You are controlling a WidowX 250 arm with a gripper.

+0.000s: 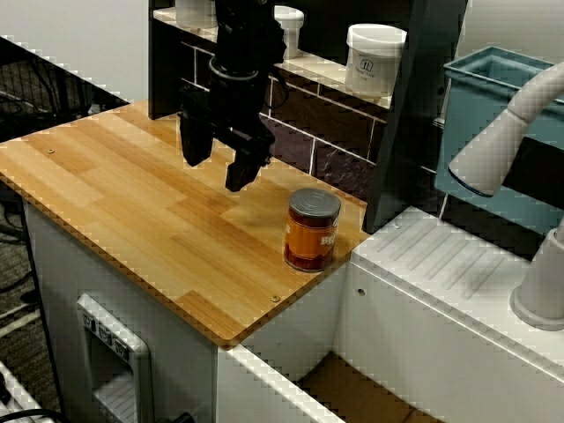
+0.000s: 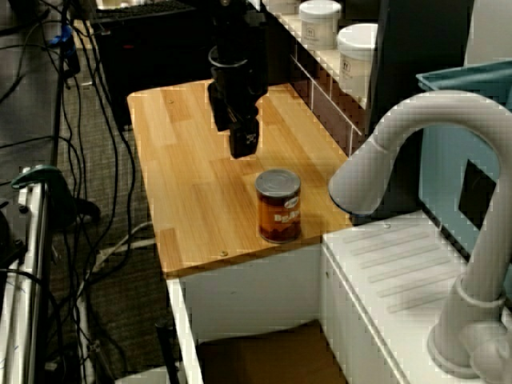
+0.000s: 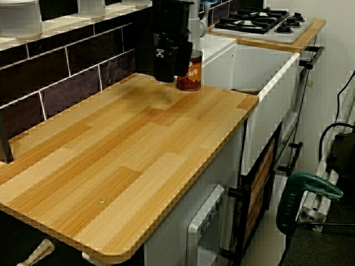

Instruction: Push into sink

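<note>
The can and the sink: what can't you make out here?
- Can label: too small and blurred in every view; in the view along the counter the gripper covers part of it.
- Sink floor: cut off by the bottom edge in both views from above.
- Gripper jaws: dark, blurred; their gap is unclear.

Three raised views share the wooden counter (image 1: 132, 194).

A light wooden surface (image 1: 132, 194) with rounded corners sits atop a white cabinet. One can (image 1: 312, 230), orange-brown with a metal lid, stands upright on it near the corner closest to the sink (image 1: 352, 388), its label too blurred to read. The rest of the wood appears bare.
</note>
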